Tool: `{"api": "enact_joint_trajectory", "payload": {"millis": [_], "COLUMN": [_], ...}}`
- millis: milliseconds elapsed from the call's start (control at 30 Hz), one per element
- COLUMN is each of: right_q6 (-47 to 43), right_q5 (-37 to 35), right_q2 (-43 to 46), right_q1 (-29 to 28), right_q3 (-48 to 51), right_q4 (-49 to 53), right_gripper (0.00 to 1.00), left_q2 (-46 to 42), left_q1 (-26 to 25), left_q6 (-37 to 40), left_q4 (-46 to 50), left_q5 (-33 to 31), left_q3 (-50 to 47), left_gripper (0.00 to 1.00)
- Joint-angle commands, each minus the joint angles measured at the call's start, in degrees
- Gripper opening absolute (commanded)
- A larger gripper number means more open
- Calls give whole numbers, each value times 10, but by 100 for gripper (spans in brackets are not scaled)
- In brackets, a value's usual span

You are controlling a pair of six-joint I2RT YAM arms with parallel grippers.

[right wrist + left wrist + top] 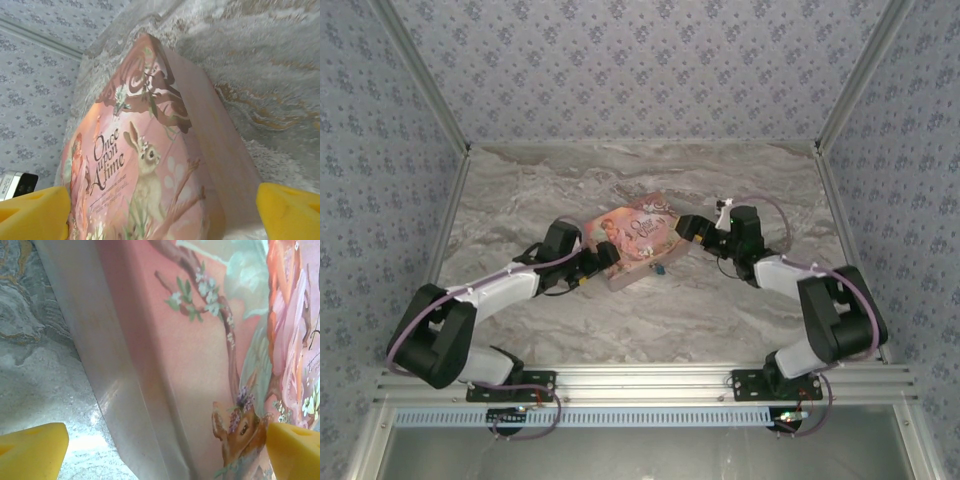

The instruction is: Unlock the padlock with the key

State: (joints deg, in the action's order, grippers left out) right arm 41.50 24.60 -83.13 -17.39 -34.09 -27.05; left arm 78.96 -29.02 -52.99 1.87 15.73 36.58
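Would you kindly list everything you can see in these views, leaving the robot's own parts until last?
tin box: one, pink with storybook pictures, lying flat mid-table
padlock: one, blue, tiny, on the tin's near side
table: one, grey-beige marble pattern, under everything
walls: three, grey-blue floral print, left, back and right
frame rail: one, silver metal, along the table's near edge
left arm: one, black and white, reaching in from the near left
right arm: one, black and white, reaching in from the near right
left gripper: one, yellow pads, open, at the tin's left end
right gripper: one, yellow pads, open, at the tin's right end
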Motion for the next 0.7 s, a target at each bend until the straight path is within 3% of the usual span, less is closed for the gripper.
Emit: {"api": "enact_joint_trajectory", "payload": {"millis": [0,133,267,433,667], "right_q6": [-102,-135,-138,-153,-186], "right_q5": [-65,-100,-144,-207,-285], "right_q2": [83,161,173,102,-13], "right_q1": [-13,-50,-127,-226,-282], "right_q3": [27,80,123,116,75], "right_q4": [81,110,85,37,1], "right_gripper": [97,93,87,82,77], "left_q2": [-1,-13,-17,0,-2], "left_q1": [0,-1,3,4,4], "left_q6": [-9,-8,-1,-3,-11], "left_q4": [65,77,87,85,69], "left_q5": [-31,-52,-63,-46,-48], "left_q3": [7,24,43,55,41], "left_gripper": [99,100,100,99,99]}}
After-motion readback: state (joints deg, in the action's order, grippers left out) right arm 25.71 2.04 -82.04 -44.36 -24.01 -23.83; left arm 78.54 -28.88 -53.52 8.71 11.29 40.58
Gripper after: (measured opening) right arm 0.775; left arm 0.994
